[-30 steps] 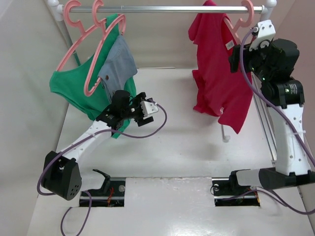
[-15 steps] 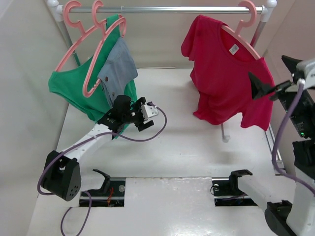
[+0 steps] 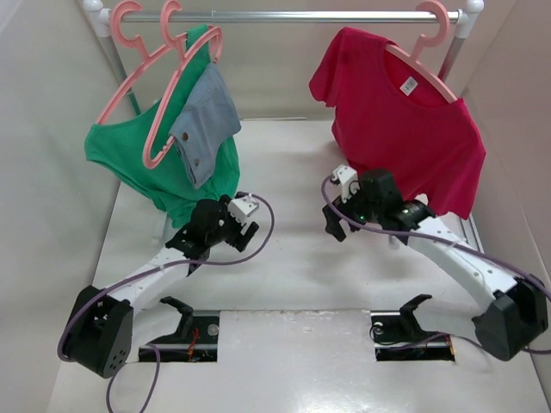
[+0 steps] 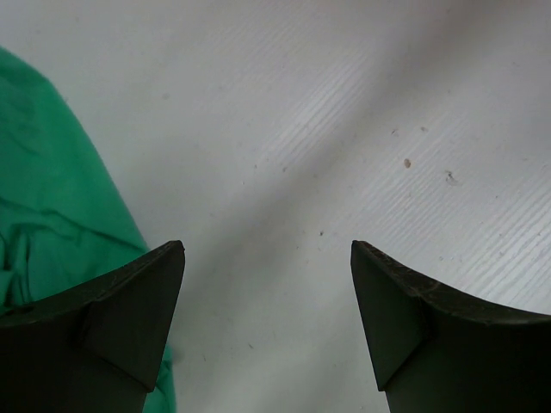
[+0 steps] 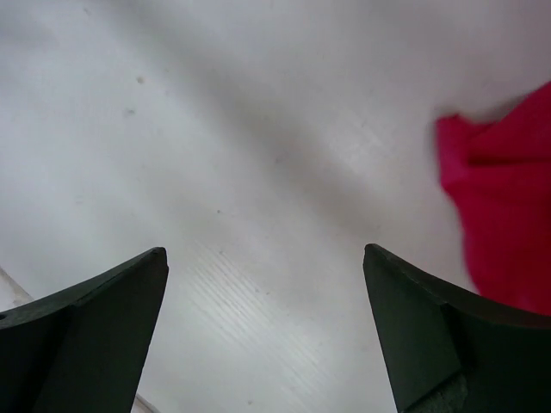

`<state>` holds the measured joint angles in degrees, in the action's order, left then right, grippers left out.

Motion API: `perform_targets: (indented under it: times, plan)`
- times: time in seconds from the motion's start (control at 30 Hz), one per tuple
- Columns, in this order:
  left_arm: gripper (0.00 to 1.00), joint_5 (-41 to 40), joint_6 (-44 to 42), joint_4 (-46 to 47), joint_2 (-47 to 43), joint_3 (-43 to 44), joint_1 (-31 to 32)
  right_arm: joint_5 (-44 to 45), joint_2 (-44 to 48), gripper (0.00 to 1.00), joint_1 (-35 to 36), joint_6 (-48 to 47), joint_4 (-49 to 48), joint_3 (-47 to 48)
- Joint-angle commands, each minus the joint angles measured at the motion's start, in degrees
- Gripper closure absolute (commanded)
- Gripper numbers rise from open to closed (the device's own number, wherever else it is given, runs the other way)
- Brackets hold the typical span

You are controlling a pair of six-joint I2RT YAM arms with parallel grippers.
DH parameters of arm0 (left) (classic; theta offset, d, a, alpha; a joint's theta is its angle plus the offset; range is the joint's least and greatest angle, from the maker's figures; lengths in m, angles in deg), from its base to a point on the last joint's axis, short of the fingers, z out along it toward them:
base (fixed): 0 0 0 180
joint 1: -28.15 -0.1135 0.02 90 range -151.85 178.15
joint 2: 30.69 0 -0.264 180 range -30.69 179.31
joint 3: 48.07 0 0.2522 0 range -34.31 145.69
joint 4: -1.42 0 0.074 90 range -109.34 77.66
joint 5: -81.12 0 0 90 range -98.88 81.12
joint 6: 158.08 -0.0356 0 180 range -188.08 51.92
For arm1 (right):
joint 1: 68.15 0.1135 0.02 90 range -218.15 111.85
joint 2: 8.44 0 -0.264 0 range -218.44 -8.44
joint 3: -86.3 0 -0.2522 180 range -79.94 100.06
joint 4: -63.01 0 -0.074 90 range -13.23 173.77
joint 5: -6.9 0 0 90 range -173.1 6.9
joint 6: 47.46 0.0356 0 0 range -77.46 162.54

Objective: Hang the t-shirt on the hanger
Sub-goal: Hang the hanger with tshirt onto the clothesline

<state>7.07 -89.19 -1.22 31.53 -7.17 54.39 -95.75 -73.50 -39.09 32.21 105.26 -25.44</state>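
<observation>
The t-shirt (image 3: 396,138) is seen in the upper right of the top view, draped on the hanger (image 3: 422,72), whose hook is caught over the rail (image 3: 301,15). One hanger arm is shown bare, running past the neck label toward the right shoulder. Whether that shoulder is properly seated over it cannot be told from here.

Both arms are held low over the worktop (image 3: 293,275). The left gripper (image 4: 267,249) is spread apart with nothing between its fingers, and the green garment (image 4: 60,232) is caught at the left edge of its wrist view. The right gripper (image 5: 263,251) is likewise wide apart and empty, with a fold of red cloth glimpsed at the right edge of its own view.

The hanging itself is judged to be done, so what is called for now is a clean parking of the arms. The right gripper should be drawn toward the bottom of the frame, away from the hem just beside it, so that no cloth is snagged and the hanger is not tugged along the rail. The same care is owed on the left.
</observation>
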Motion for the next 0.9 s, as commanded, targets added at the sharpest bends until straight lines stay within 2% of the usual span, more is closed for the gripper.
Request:
perform_targets:
  times: [0.0,0.07,0.23,0.37,0.47,0.87]
  plan:
    - [0.25,-5.39,4.66,4.27,-2.71,-3.05,0.13,3.59,-1.01,0.00,1.00,5.57,-6.58,-1.83]
    - [0.25,-7.76,5.98,5.84,-3.33,-5.15,0.13,4.20,-3.49,0.00,-0.05,8.21,-7.92,-3.34]
    - [0.25,-7.77,5.90,10.58,-5.26,-7.62,0.13,7.55,-11.04,0.00,-2.60,11.29,-11.52,-6.59]
    - [0.24,-9.18,5.90,15.33,-5.26,-10.69,0.13,8.95,-16.31,0.00,-3.75,13.05,-10.92,-5.90]
    - [0.24,-9.18,5.38,14.81,-5.26,-10.70,0.13,10.96,-19.39,0.00,-2.35,13.05,-10.22,-4.58]
    - [0.21,-8.65,5.37,14.81,-5.26,-10.70,0.13,13.96,-22.83,0.00,1.35,12.52,-8.28,-0.97]
